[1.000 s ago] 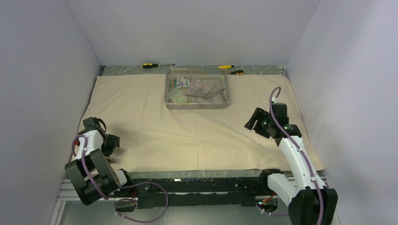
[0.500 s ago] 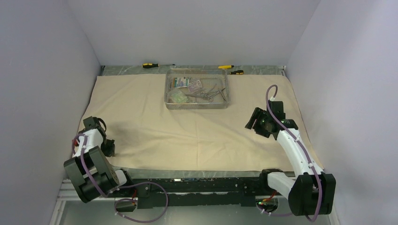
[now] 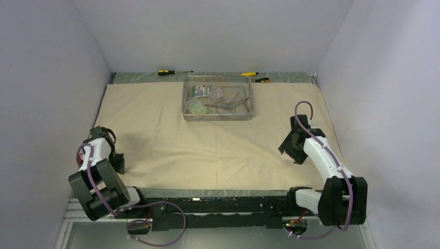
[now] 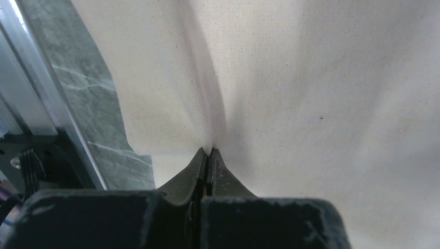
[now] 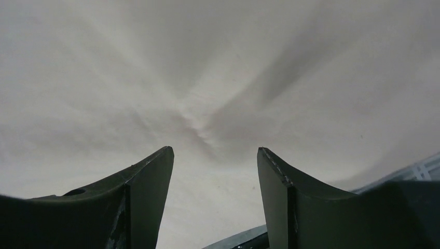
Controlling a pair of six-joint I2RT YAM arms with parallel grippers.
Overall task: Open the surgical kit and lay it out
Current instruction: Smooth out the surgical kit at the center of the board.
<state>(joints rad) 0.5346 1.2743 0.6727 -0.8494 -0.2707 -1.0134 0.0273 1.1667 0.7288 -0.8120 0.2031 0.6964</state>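
- The left gripper point(image 4: 209, 153) is clenched on a raised fold of the large beige wrap cloth point(image 4: 311, 93), close to the cloth's near-left edge. A ridge of fabric runs away from its tips.
- Over the last second this arm has drawn back toward the near-left corner, taking the fold with it. It looks like a tug to pull the cloth flat.
- The right gripper point(image 5: 215, 155) is released and holds nothing. Its jaws are spread wide, low over a slight crease near the near-right edge. It has dropped and pulled back from farther in.
- The rectangular silver wire-mesh tray point(image 3: 218, 118) has not moved from the far centre of the cloth. The small steel clamps point(image 3: 231, 104) and printed packets point(image 3: 205, 92) are inside it.
- The wrap looks fully opened and is being smoothed. Laying out the tray's contents has not begun.
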